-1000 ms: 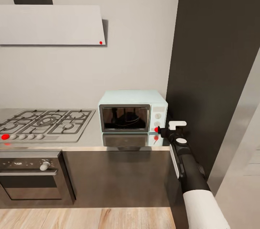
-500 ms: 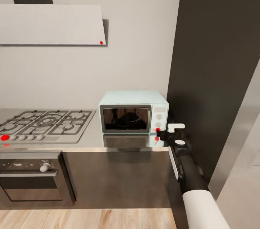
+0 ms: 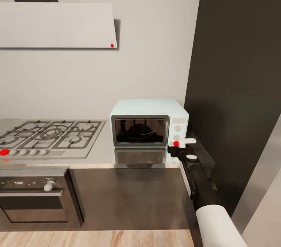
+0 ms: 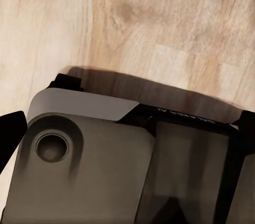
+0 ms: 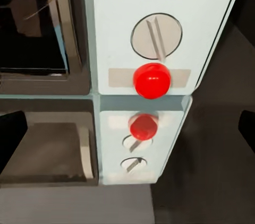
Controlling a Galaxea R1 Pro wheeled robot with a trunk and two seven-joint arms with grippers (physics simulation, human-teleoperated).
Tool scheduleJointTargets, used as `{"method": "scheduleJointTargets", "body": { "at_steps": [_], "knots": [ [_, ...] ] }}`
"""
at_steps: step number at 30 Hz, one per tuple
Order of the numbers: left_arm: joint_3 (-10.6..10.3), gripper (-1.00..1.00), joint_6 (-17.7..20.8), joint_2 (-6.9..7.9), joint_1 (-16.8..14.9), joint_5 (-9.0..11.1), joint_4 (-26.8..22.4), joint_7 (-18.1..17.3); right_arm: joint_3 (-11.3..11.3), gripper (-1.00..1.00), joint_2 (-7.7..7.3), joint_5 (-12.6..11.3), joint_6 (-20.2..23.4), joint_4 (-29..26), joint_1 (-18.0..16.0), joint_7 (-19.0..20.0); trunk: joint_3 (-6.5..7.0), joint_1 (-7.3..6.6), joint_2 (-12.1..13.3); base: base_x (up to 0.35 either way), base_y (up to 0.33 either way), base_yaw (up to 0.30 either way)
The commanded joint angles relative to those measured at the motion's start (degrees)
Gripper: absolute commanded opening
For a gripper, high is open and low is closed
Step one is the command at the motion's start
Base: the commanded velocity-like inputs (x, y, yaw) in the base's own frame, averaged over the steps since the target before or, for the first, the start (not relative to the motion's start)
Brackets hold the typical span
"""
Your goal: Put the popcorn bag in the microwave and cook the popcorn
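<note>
Advanced since prior frame, right gripper (image 3: 180, 146) now sits at the microwave (image 3: 148, 127) red button (image 5: 152, 80); jaws wide.

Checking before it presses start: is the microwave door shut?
Shut: the dark glass door lies flush with the microwave front.

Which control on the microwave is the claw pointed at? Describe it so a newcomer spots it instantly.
Find the steel countertop right of the gas hob; the mint-blue microwave stands at its far right end. On its pale panel right of the dark door, below two grey knobs, sits the red button, the panel's sole coloured, domed control, just ahead of the right claw.
</note>
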Motion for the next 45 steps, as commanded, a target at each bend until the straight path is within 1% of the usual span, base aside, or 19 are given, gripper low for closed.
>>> {"method": "scheduleJointTargets", "body": {
  "at_steps": [1,2,3,7,9,15,22,27,29,30,31,32,34,37,38,45],
  "knots": [
    [-0.5,1.00,-0.2,-0.01,-0.1,0.6,0.1,-0.2,-0.1,1.00,0.05,0.2,0.3,0.0,0.0,0.2,-0.07,0.00,0.0,0.000,0.000,0.000],
    [-0.5,1.00,-0.2,-0.01,-0.1,0.6,0.1,-0.2,-0.1,1.00,0.05,0.2,0.4,0.0,0.0,0.4,-0.07,0.00,0.0,0.000,0.000,0.000],
    [-0.5,1.00,-0.2,-0.01,-0.1,0.6,0.1,-0.2,-0.1,1.00,-0.73,0.1,0.4,0.1,0.0,2.4,-0.07,0.00,0.0,0.000,0.000,0.000],
    [-0.5,1.00,-0.2,-0.01,-0.1,0.6,0.1,-0.2,-0.1,1.00,-2.95,0.1,0.3,0.0,-0.1,5.3,-0.07,0.00,0.0,0.000,0.000,0.000],
    [-0.5,1.00,-0.2,-0.01,-0.1,0.6,0.2,-0.1,-0.1,1.00,-3.30,0.1,0.2,0.0,-0.1,5.6,-0.07,0.00,0.0,0.000,0.000,0.000],
    [-0.5,1.00,-0.2,-0.01,-0.1,0.6,0.1,-0.1,-0.1,1.00,-3.53,0.1,0.2,0.0,-0.1,5.8,-0.07,0.00,0.0,0.000,0.000,0.000],
    [-0.5,1.00,-0.2,-0.01,-0.1,0.6,0.2,-0.1,-0.2,1.00,-3.52,0.3,0.6,-0.3,-0.1,5.7,-0.07,0.00,0.0,0.000,0.000,0.000],
    [-0.4,1.00,-0.2,0.00,-0.1,0.6,0.1,-0.1,-0.2,1.00,-3.41,0.2,0.0,-0.5,-0.1,5.5,-0.07,0.00,0.0,0.000,0.000,0.000],
    [-0.4,1.00,-0.2,-0.01,-0.1,0.6,0.2,-0.1,-1.0,1.00,-3.43,0.2,-0.1,-0.3,-0.1,5.4,-0.07,0.00,0.0,0.000,0.000,0.000],
    [-0.4,1.00,-0.2,0.01,-0.1,0.6,0.2,-0.1,-1.9,1.00,-3.47,0.3,-0.1,-0.2,-0.1,5.5,-0.07,0.00,0.0,0.000,0.000,0.000],
    [-0.4,1.00,-0.2,0.00,-0.1,0.6,0.1,-0.1,-3.2,1.00,-3.50,0.3,-0.2,-0.1,-0.1,5.5,-0.07,0.00,0.0,0.000,0.000,0.000],
    [-0.5,1.00,-0.2,0.01,-0.1,0.6,0.2,-0.1,-3.9,1.00,-3.55,0.3,-0.2,-0.1,-0.1,5.5,-0.07,0.00,0.0,0.000,0.000,0.000],
    [-0.5,1.00,-0.2,0.05,-0.1,0.6,0.2,-0.1,-4.6,1.00,-3.59,0.3,-0.2,-0.1,-0.1,5.5,-0.07,0.00,0.0,0.000,0.000,0.000],
    [-0.4,1.00,-0.2,0.07,-0.1,0.6,0.1,-0.1,-4.9,1.00,-3.62,0.3,-0.2,-0.1,-0.1,5.5,-0.07,0.00,0.0,0.000,0.000,0.000],
    [-0.4,1.00,-0.2,0.07,-0.1,0.6,0.1,-0.1,-4.9,-1.00,-3.62,0.3,-0.2,-0.1,-0.1,5.6,-0.07,0.00,0.0,0.000,0.000,0.000],
    [-0.4,1.00,-0.2,0.08,-0.1,0.6,0.1,-0.1,-4.9,-1.00,-3.43,0.7,-0.3,-0.1,-0.1,5.6,-0.07,0.00,0.0,0.000,0.000,0.000]
  ]
}}
